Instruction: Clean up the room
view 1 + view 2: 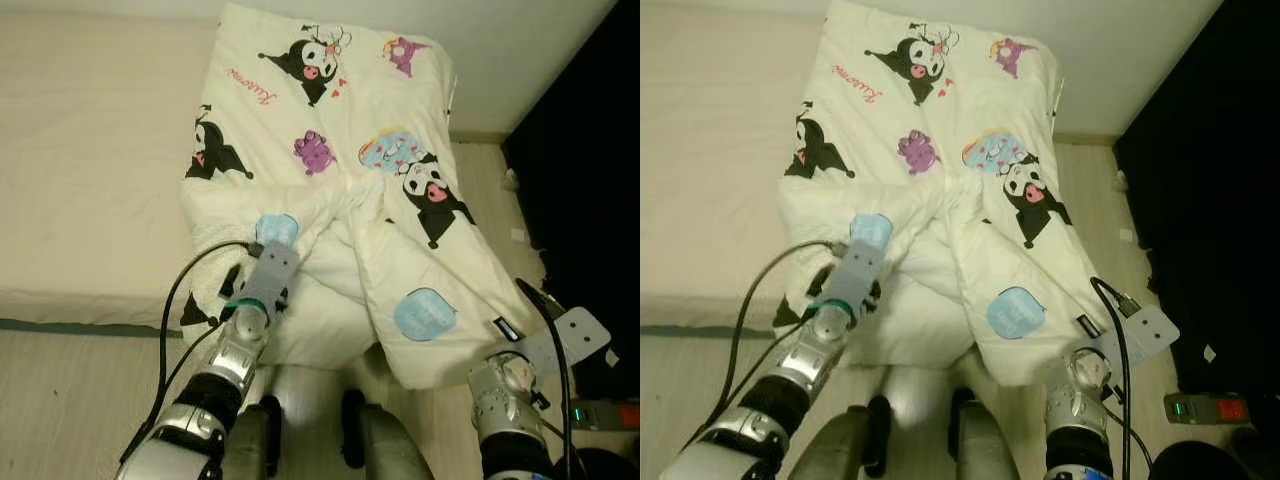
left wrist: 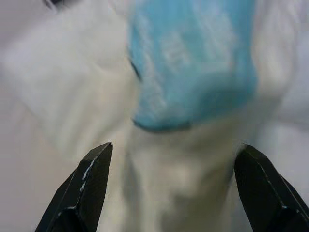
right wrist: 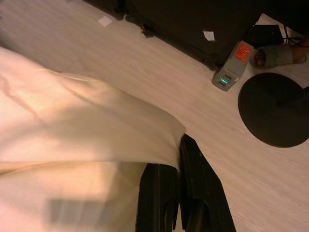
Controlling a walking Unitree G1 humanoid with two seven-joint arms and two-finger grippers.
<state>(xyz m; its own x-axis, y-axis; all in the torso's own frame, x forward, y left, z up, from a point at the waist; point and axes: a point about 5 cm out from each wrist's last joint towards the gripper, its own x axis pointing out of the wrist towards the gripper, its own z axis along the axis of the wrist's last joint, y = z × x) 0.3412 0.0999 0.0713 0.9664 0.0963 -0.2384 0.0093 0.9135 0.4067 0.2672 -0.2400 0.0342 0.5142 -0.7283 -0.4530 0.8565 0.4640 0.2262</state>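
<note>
Left tool (image 2: pixel 171 188), fingers apart, presses into the cartoon-print duvet (image 1: pixel 340 190) ahead, draped off the bed (image 1: pixel 90 180). Right tool (image 3: pixel 179 193), fingers together, pinches the duvet's corner above the wooden floor (image 3: pixel 159 72).

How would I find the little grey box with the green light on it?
Start at the big white cartoon blanket hanging off the bed, then look to the robot's right, on the pale wood floor. The grey box lies there beside a round black base. It alone has an orange label and glowing green lights.
</note>
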